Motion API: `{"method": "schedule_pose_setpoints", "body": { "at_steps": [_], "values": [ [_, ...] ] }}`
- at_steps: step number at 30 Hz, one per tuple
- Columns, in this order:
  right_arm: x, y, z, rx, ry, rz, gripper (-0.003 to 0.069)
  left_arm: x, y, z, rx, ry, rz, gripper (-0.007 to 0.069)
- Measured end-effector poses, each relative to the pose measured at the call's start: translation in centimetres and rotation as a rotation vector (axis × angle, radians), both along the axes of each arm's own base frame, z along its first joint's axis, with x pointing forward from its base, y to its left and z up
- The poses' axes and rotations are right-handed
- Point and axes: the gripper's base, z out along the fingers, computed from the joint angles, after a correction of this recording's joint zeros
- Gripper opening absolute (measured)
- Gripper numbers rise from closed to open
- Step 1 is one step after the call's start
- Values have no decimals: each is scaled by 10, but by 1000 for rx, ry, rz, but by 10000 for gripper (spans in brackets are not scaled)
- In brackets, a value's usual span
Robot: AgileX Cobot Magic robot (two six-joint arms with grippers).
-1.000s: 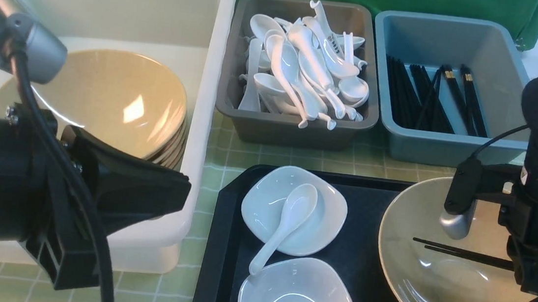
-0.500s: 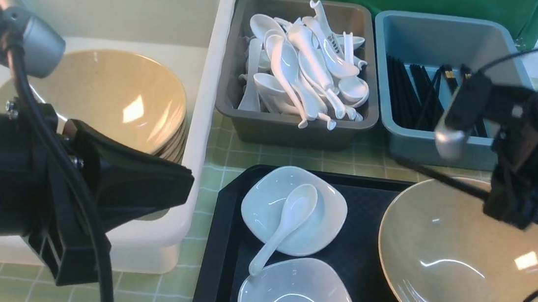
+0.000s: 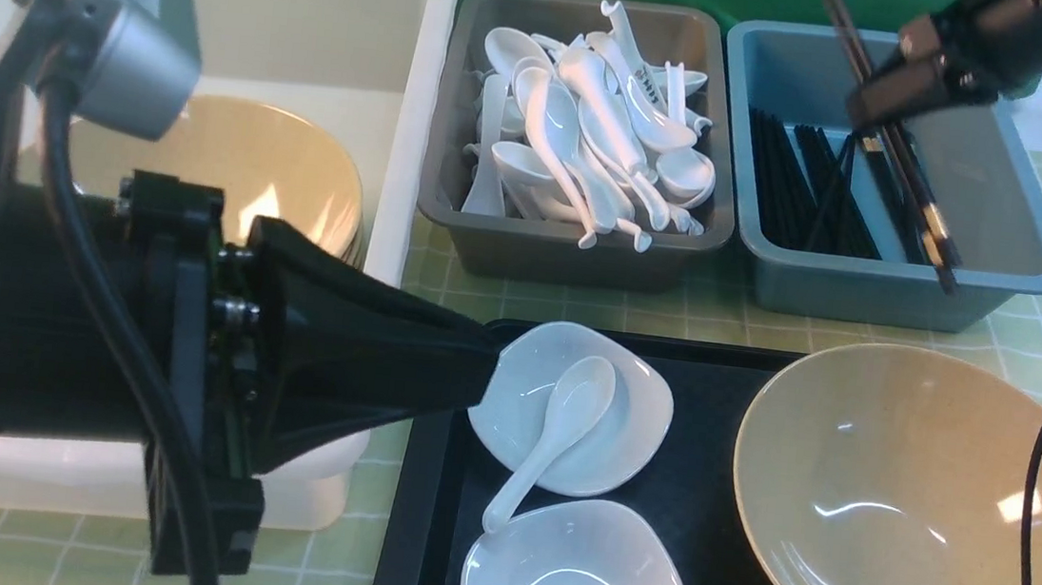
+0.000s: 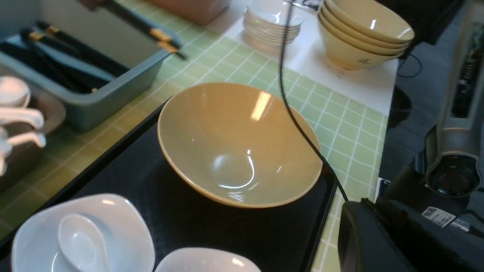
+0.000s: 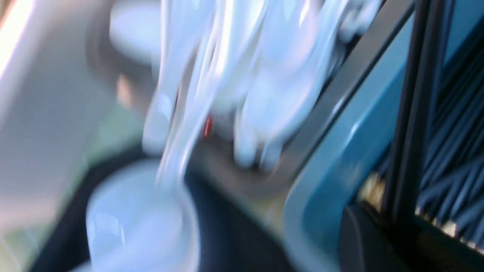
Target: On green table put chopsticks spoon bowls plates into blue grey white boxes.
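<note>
My right gripper (image 3: 883, 103) is shut on a pair of black chopsticks (image 3: 913, 192), which slant down over the blue box (image 3: 865, 292) where several more lie. The right wrist view is blurred but shows the held chopsticks (image 5: 412, 113) by the blue box's rim (image 5: 340, 151). On the black tray (image 3: 719, 417) are a wide beige bowl (image 3: 893, 500), a white plate (image 3: 632, 427) with a spoon (image 3: 556, 430) on it, and a second plate (image 3: 580, 575). My left gripper (image 3: 485, 370) is shut on nothing, its tip held high above the table.
The white box (image 3: 394, 223) holds stacked beige bowls (image 3: 235, 179). Many white spoons fill the grey box (image 3: 572, 259). Beyond the green table (image 4: 340, 124), a white surface carries stacked bowls (image 4: 363, 34) and plates (image 4: 272, 22). A black cable (image 4: 298, 124) hangs over the tray bowl.
My right gripper lifted the chopsticks out of the tray bowl and carried them up and back over the blue box. The left arm swung right, its tip staying high above the table.
</note>
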Motion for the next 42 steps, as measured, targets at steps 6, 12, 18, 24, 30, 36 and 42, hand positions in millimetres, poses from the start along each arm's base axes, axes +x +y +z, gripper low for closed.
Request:
{"method": "schedule_pose_setpoints", "body": {
  "at_steps": [6,12,18,24,30,36,42],
  "values": [
    [38,-23,-34,108,-51,-174,63,13,-4,-8,29,-30,-9,-1],
    [65,-33,-94,156,19,-310,64,30,-2,-8,32,-100,120,-1],
    [72,-35,-128,166,87,-353,111,39,4,-8,37,-97,252,-1],
    [70,-35,-119,171,80,-348,247,38,5,-12,71,-58,245,-1],
    [35,-47,-58,105,17,-289,463,32,6,-13,107,-44,211,-1],
    [-31,-33,10,73,-72,-196,515,16,16,-6,148,-87,237,-1],
    [-105,42,35,-14,-68,39,517,-13,37,0,247,-92,304,-1]
  ]
}}
